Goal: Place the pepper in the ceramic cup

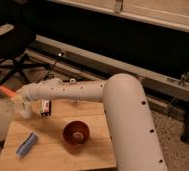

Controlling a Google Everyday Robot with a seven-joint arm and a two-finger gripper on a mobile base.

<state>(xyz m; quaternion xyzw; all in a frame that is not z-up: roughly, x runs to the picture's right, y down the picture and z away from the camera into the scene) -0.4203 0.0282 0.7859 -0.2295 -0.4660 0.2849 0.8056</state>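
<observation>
Gripper (16, 96) holds pepper (7, 91) above half-hidden ceramic cup (26, 111).

White arm (113, 100) stretched left, gripper (17, 98) at far-left end, low

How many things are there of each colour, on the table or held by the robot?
Orange: 1, the pepper, at the gripper over the table's far left corner.
White: 1, the ceramic cup, just below the gripper.
Reddish-brown: 1, the bowl.
Blue and white: 1, the cylinder.
Dark and white: 1, a small packet behind the arm.
Clear or whitish: 1, a small object at the back centre, partly behind the arm.
Total: 6
</observation>
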